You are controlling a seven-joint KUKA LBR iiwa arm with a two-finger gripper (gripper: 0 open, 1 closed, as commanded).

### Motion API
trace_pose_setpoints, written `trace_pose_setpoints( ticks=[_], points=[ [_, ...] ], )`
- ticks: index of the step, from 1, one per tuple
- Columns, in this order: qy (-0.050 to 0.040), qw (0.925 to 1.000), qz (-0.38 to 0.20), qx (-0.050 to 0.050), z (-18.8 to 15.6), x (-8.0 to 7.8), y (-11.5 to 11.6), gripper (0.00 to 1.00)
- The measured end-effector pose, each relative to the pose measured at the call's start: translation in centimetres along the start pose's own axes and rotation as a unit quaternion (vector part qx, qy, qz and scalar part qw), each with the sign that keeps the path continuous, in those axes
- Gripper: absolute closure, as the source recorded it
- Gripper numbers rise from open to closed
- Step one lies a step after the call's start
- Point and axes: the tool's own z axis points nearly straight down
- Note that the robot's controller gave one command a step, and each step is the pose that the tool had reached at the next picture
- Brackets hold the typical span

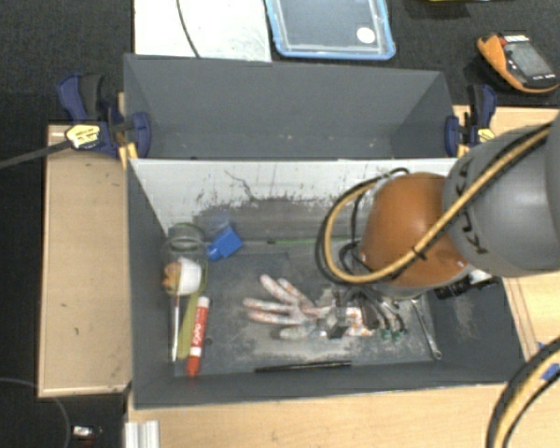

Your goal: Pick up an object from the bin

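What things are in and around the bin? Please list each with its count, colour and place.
bin: one, grey, centre
hand-shaped toy: one, pale pink, middle of the bin floor
block: one, blue, back left of the floor
jar: one, clear, left of the block
round thing: one, white and orange, in front of the jar
marker: one, red, front left
stick: one, yellow-green, left of the marker
thin rod: one, black, along the front wall
lidded box: one, blue-rimmed, behind the bin
handheld device: one, orange and black, back right, outside
arm: one, grey with orange cover, from the right
end effector: one, dark, over the toy's right end
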Motion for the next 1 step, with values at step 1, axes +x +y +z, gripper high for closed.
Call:
trace_pose_setpoints(
  ticks=[1],
  points=[
    [0.0019, 1.0000, 0.001, 0.000, -3.32, 0.03, 0.00, 1.00]
  ],
)
